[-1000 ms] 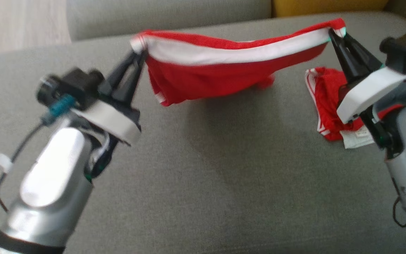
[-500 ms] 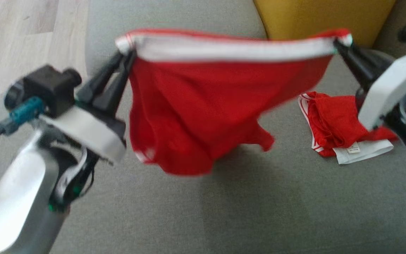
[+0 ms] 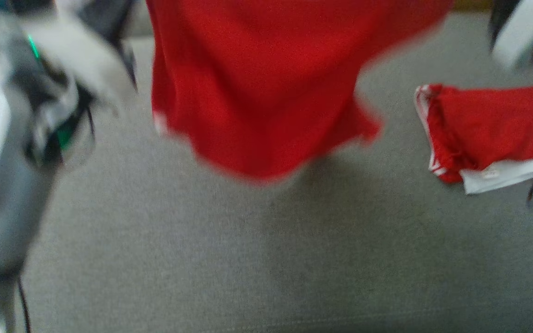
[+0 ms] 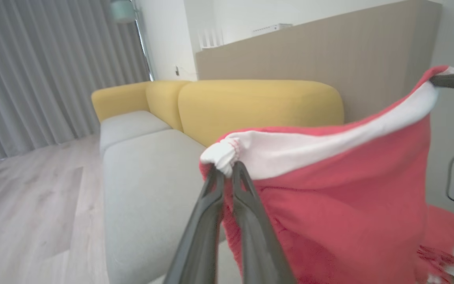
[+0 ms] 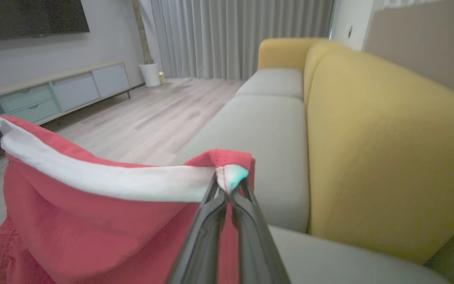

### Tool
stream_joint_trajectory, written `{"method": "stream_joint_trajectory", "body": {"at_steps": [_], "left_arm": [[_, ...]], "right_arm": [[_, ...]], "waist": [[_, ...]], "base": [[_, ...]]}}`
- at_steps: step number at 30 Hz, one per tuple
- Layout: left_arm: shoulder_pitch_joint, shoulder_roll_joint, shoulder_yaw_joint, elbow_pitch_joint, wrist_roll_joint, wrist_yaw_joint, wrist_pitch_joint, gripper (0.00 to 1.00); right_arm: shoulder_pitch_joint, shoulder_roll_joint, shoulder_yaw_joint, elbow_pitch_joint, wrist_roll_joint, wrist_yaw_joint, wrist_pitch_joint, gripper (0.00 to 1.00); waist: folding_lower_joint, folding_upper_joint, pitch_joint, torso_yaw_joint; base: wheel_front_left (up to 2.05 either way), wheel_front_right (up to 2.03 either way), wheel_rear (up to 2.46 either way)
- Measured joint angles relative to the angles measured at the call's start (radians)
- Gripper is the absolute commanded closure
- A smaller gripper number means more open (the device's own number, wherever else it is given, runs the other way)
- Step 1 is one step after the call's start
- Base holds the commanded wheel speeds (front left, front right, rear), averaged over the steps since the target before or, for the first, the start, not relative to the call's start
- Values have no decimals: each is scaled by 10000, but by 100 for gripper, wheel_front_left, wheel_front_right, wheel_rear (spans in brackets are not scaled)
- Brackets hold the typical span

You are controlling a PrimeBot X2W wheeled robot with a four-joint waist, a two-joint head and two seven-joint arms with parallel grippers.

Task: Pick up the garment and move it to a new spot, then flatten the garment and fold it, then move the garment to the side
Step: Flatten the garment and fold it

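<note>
The garment [image 3: 257, 88] is a pair of red shorts with a broad white waistband [image 4: 313, 148]. It hangs in the air, stretched sideways by that band: the left hand [image 4: 227, 169] pinches one bunched end and the right hand [image 5: 229, 187] pinches the other. The red cloth drapes loosely down, its lower hem above the grey sofa seat [image 3: 201, 240].

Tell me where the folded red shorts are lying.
In the head view, the folded red shorts lie on the grey sofa seat at the robot's right, apart from the hanging red shorts.
</note>
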Motion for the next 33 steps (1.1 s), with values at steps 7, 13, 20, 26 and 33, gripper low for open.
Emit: {"method": "stream_joint_trajectory", "body": {"at_steps": [7,13,20,26,33], "left_arm": [[-4647,-769,324,3444,1104,-201,-1904,100],[-5833,-1369,351,5835,1484,-345,-3800,100],[-5210,-1881,-449,7919,1662,-732,-4909,100],[-3915,-2151,-1331,8959,1845,-953,-5300,100],[-2260,-2042,-2610,9267,1998,-1039,-5411,100]], "right_arm": [[-4459,512,257,3022,-1398,0,-3298,100],[-5445,1220,314,5647,-1812,2,-5728,100],[-4619,1509,761,8071,-1544,0,-6730,100],[-3367,1436,2019,9451,-1030,0,-6650,100],[-2596,805,3618,9837,-128,0,-5800,100]], "waist": [[3,0,1861,151],[4,-1,3018,375],[2,-1,3454,826],[1,-1,3364,996],[0,0,2791,997]], "base": [[0,0,0],[0,0,0],[0,0,0],[0,0,0],[0,0,0]]}}
